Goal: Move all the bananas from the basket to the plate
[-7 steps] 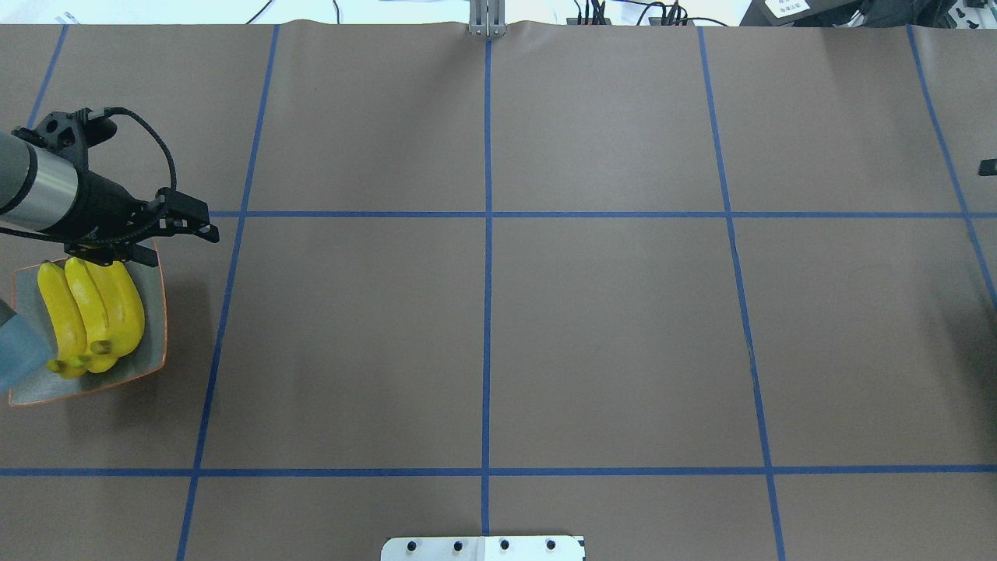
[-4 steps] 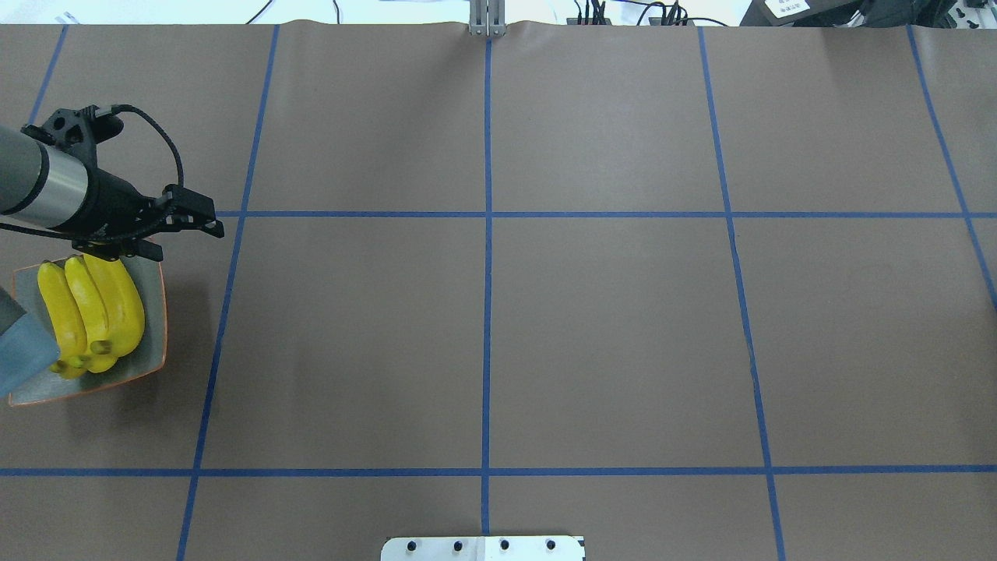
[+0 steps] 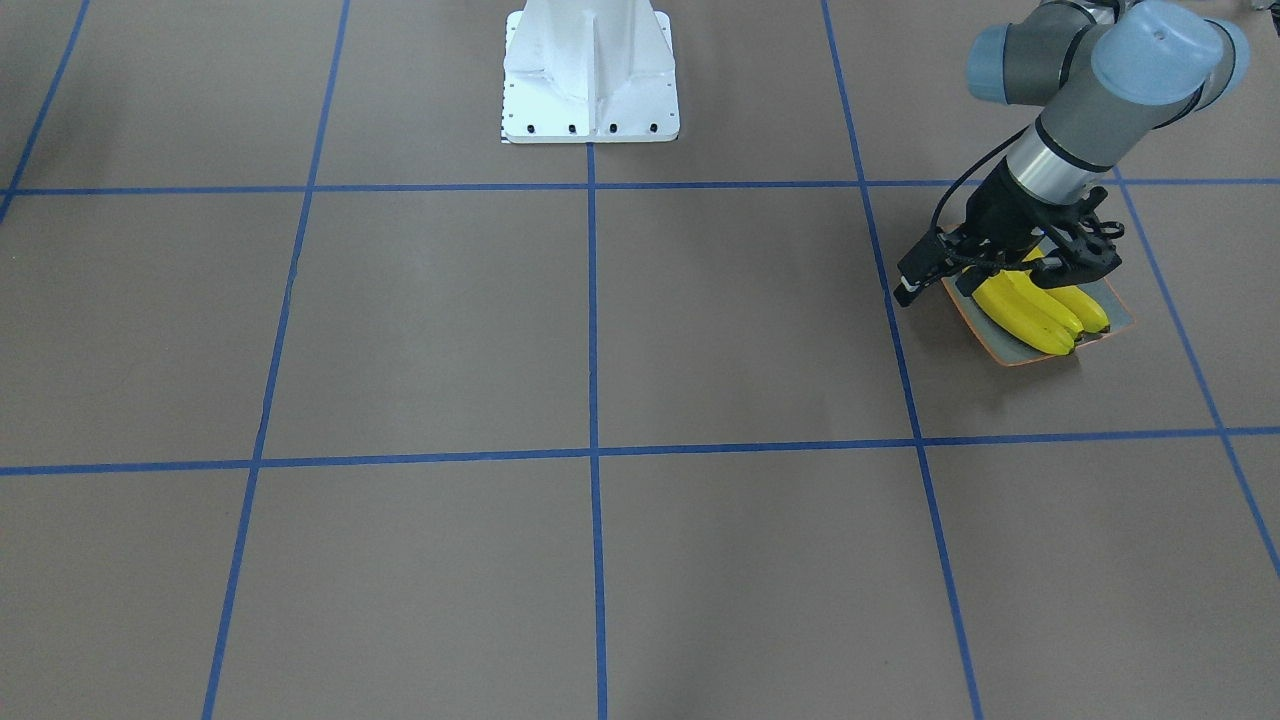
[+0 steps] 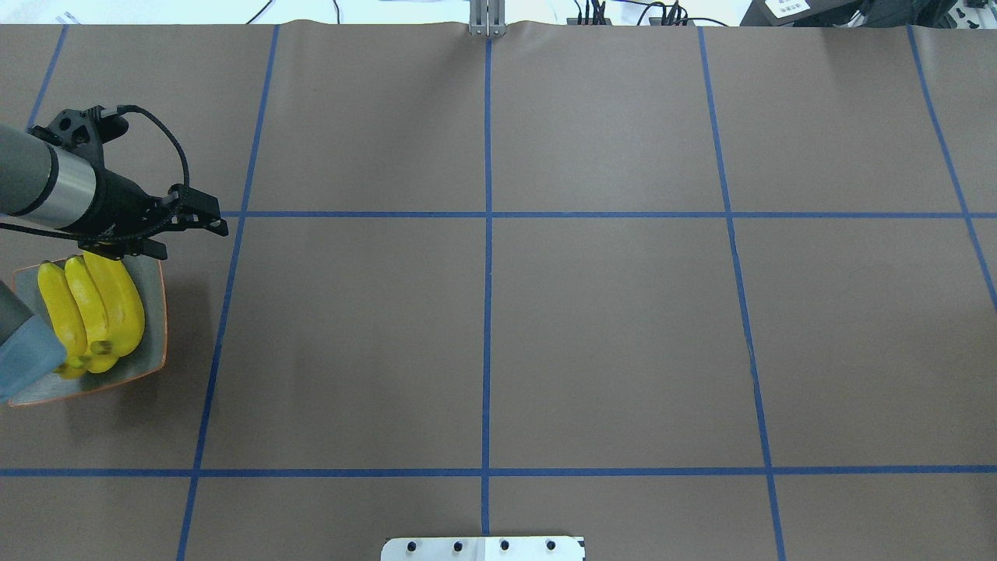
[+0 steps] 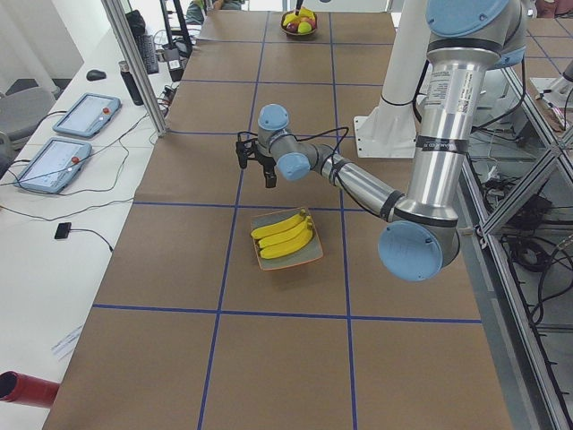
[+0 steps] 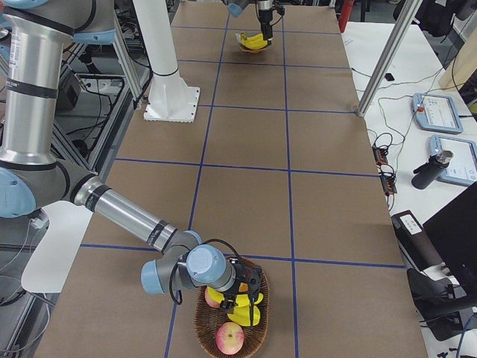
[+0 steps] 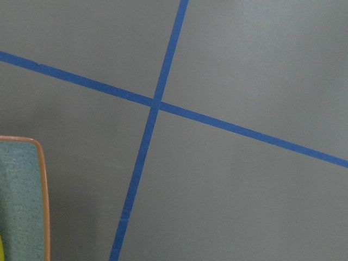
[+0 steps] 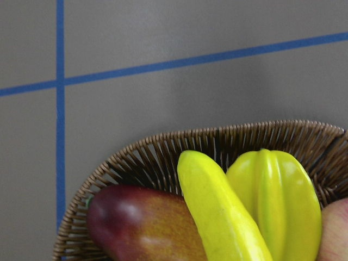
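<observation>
overhead exterior: three bananas (image 4: pixel 93 308) on plate (image 4: pixel 154 312), left gripper (image 4: pixel 193 241) fingers (image 4: pixel 204 220) spread, empty. right gripper (image 6: pixel 244 289) over basket (image 8: pixel 206 133), fingers can't tell. last banana (image 8: pixel 217 212) probably next.

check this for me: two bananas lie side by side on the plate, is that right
Not quite. Three bananas lie side by side on the plate, not two. The overhead exterior view shows all three next to one another, and the exterior left view shows the same count.
</observation>
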